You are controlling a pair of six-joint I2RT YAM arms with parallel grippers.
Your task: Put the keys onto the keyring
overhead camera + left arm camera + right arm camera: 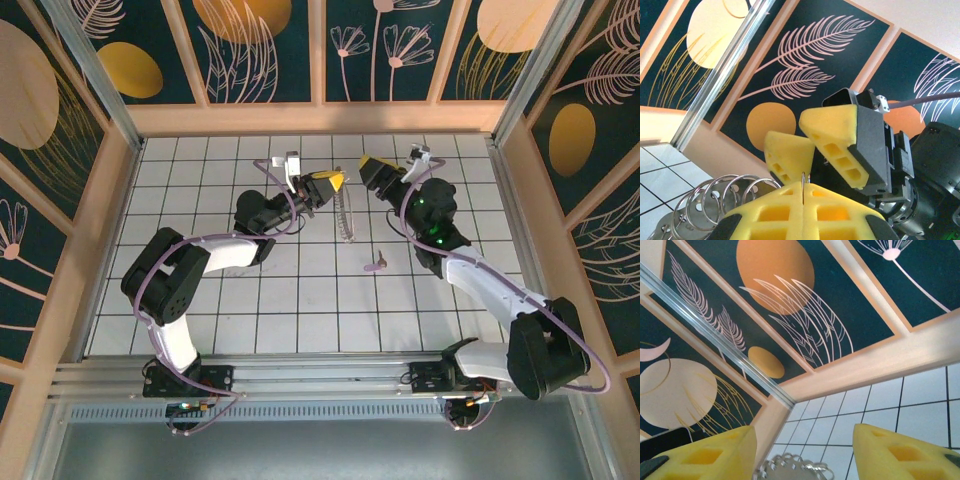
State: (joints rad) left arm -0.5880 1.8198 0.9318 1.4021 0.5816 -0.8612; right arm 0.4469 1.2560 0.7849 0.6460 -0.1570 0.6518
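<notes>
Holding stage, with threading not yet begun. Pinching a thin wire end of the keyring (346,218) in the fully closed left fingers (329,184), with the coil hanging down toward the counter (300,310) near the middle of the tiles. Facing it from just beside with the right fingers (374,172), spread about halfway and gripping nothing, a few coil loops peeking up between them in the right wrist view. Finding the key (375,265) lying flat on the tiles, apart from both arms and nearer the right one. Probably calls next for closing the right fingers up high beside the left ones, leaving the key on the tiles for now. Hard to tell whether the coil's lower end touches the counter.
</notes>
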